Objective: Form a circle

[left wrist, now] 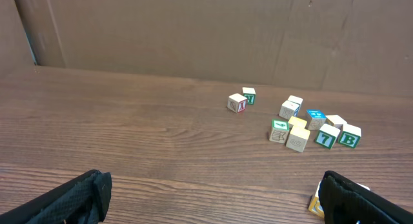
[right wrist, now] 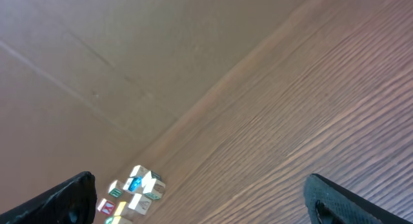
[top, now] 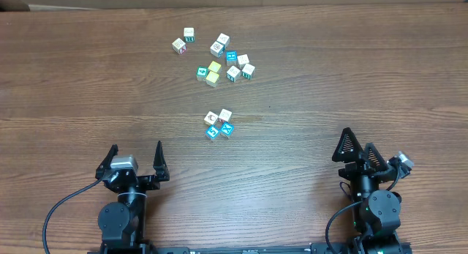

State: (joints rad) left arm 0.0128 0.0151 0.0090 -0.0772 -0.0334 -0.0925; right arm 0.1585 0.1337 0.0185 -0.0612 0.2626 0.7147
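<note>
Four tiny printed cubes make up the circle (top: 219, 124) so far, a tight square clump rather than a ring, lying near the middle of the wooden table (top: 73, 86). It sits between the two resting arms and the loose scatter (top: 215, 66) of white, cyan and yellow cubes farther back. Two white-faced cubes sit on the far side of the clump and two cyan-faced ones on the near side, all touching or nearly so, with no hollow in the centre. The left gripper (top: 135, 151) waits at the near edge with its jaws spread wide and nothing between them. The right gripper (top: 357, 146), turned on its side at the opposite corner, is likewise fully spread and empty. Neither arm is close to any cube, so the work appears to be between placements, with the ring barely begun. The next move would seem to call for one arm to reach across to the far scatter, and the cubes at its edge look easiest to take. That cube would then be set down beside the clump without knocking its neighbours. The four cubes would probably also need spreading apart to leave an open centre. Letters and pictures on the faces are too small to read from overhead.
</note>
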